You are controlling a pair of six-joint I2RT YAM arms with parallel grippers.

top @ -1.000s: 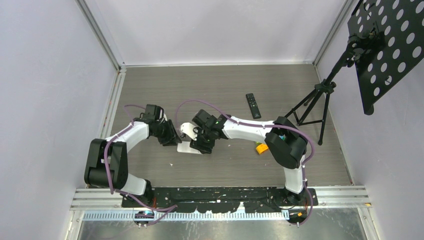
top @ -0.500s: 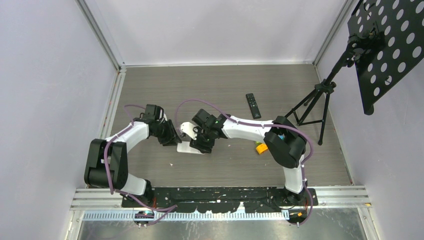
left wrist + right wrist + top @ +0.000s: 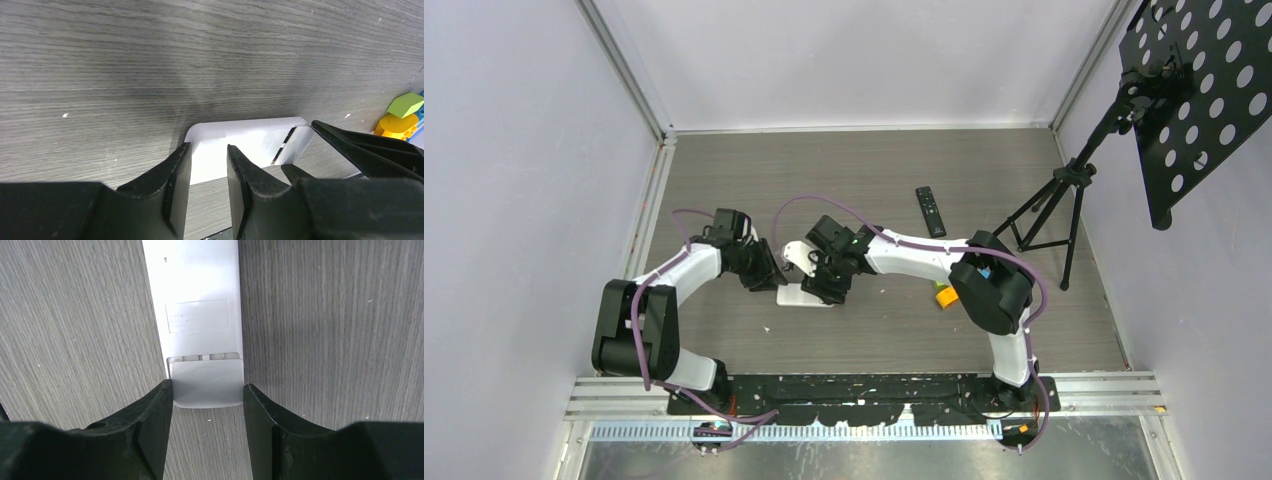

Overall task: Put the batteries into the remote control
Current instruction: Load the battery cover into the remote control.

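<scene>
The white remote [image 3: 192,280] lies back-up in the middle of the table [image 3: 874,170], between the two arms. From above, its long axis runs roughly left to right. The right gripper [image 3: 207,390] straddles the end with the battery cover [image 3: 206,382], one finger against each long side, holding it. The left gripper [image 3: 207,150] is nearly closed, with a slim gap. Its tips are at the remote's edge, and I cannot tell if they touch it. A pale label [image 3: 196,316] sits above the cover, its print too faint to read. A black remote [image 3: 930,211] lies well apart, further back.
</scene>
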